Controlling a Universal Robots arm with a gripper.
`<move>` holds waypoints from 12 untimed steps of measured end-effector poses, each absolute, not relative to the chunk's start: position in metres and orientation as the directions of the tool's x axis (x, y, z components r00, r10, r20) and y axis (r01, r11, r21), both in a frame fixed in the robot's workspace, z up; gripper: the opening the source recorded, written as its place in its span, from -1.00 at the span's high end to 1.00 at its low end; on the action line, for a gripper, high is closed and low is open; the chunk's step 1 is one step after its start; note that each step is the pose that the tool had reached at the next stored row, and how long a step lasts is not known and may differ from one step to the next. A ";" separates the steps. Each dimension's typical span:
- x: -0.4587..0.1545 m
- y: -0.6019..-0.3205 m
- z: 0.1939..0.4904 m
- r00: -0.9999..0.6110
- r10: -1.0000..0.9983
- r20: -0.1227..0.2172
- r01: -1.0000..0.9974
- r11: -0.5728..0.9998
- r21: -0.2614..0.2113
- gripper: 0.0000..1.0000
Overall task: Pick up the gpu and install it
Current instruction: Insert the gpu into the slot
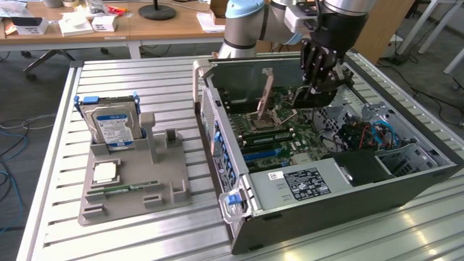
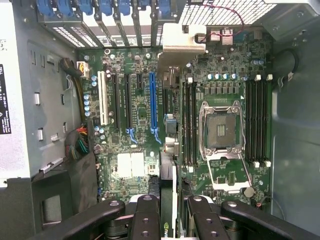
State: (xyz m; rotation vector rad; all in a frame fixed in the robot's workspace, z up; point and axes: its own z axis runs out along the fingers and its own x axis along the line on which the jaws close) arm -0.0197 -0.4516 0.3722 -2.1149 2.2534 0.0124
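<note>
With the tool [image 1: 323, 87] clamped shut on the gpu [image 2: 168, 175], holds the card edge-on inside the open case [image 1: 406, 179], over the motherboard [image 2: 137, 190]. Case on its side by the counter's [image 1: 145, 76] edge at the exterior view's right. Grey holder [image 1: 170, 179] toward the opposite edge, hard drive [image 1: 112, 128] upright in it, memory stick [image 1: 127, 188] flat near its front.

Pick-up done, by the look of it: card off the counter and in the grip. Install not finished, as far as can be judged: hangs just beside the long blue slot [image 2: 152, 100], on the side toward the memory slots, grey bracket [image 2: 182, 42] close to the case's rear wall, no seating visible.

Hard to judge the height above the board. In the wrist view, presents the card as a thin dark edge, its lower edge and connector hidden beneath it. In the exterior view, hides most of the card behind the tool's fingers. Cannot tell whether truly offset from the blue slot or merely looking so from this angle, nor whether the bracket touches the rear wall or stands apart from it.
</note>
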 end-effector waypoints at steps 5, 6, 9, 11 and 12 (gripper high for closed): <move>-0.022 -0.452 0.372 -0.063 -0.997 -0.043 -0.998 0.064 -0.030 0.47; -0.023 -0.452 0.372 -0.063 -0.997 -0.043 -0.998 0.064 -0.030 0.47; -0.024 -0.452 0.372 -0.063 -0.997 -0.043 -0.997 0.064 -0.030 0.47; -0.026 -0.452 0.372 -0.062 -0.997 -0.043 -0.997 0.064 -0.032 0.47; -0.027 -0.452 0.372 -0.062 -0.997 -0.043 -0.997 0.064 -0.032 0.47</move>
